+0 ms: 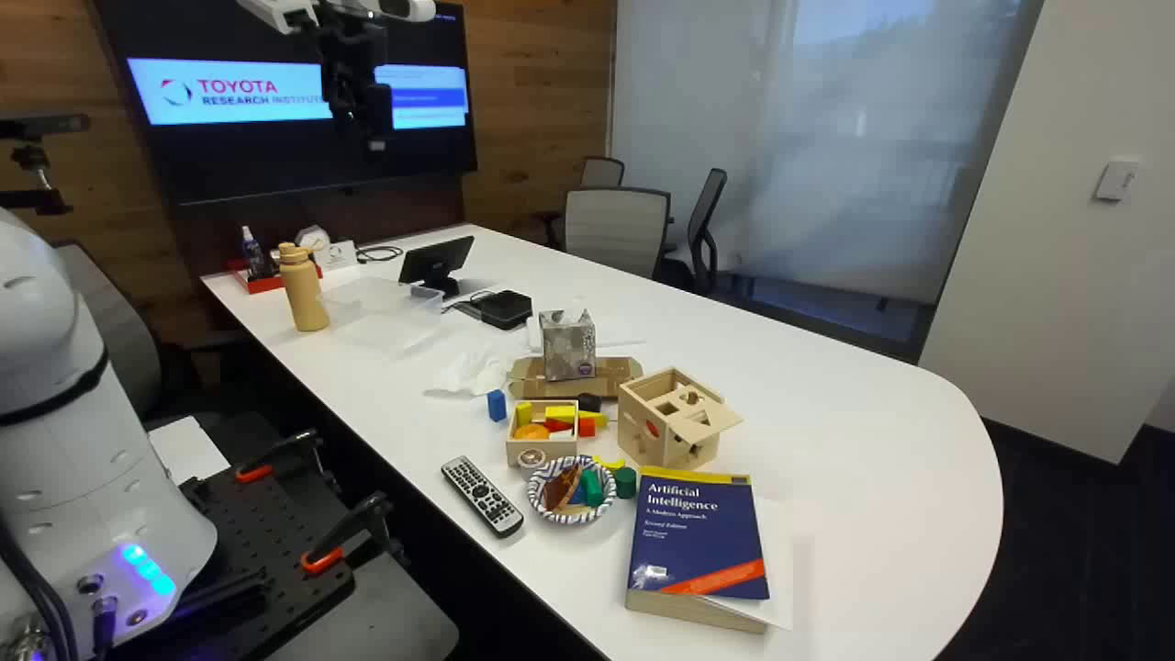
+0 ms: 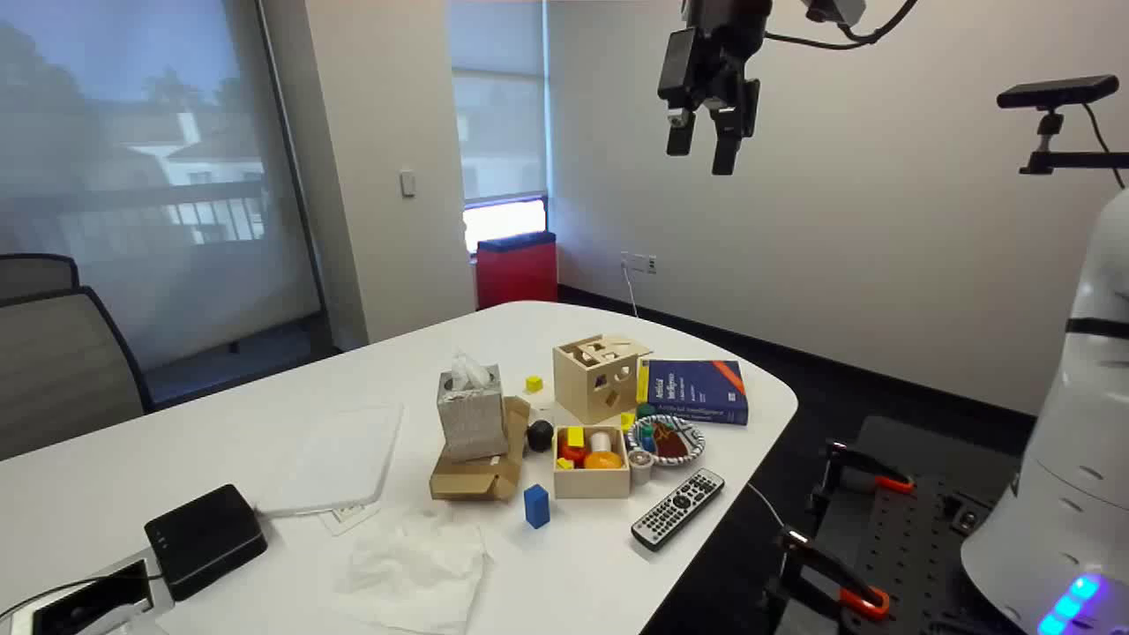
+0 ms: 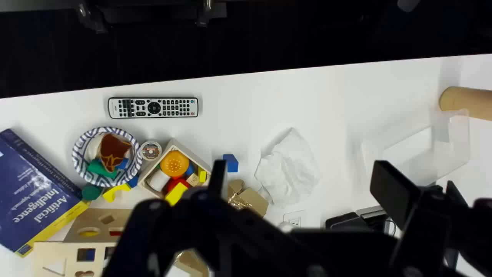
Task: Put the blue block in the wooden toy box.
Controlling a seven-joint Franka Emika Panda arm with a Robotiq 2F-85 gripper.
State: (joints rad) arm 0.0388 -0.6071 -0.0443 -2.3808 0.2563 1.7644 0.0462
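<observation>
The blue block [image 1: 497, 405] stands upright on the white table, beside a small open wooden tray of toys. It also shows in an exterior view [image 2: 536, 506] and in the wrist view [image 3: 231, 163], close to one finger's outline. The wooden toy box [image 1: 633, 445], pale with cut-out holes and a partly slid-out lid, stands beyond the tray. It shows in an exterior view [image 2: 575, 392] and, partly hidden by the gripper, in the wrist view [image 3: 71, 246]. My gripper [image 2: 703, 150] is open and empty, high above the table; its spread fingers show in the wrist view [image 3: 301, 169].
The open wooden tray [image 2: 593, 483] holds several toys. Around it are a patterned bowl [image 2: 672, 460], a remote [image 2: 677, 509], a tissue box [image 2: 472, 414] on flattened cardboard, and a blue book [image 2: 692, 392]. A crumpled white tissue [image 3: 288, 169] and a yellow bottle [image 1: 303, 289] lie farther off.
</observation>
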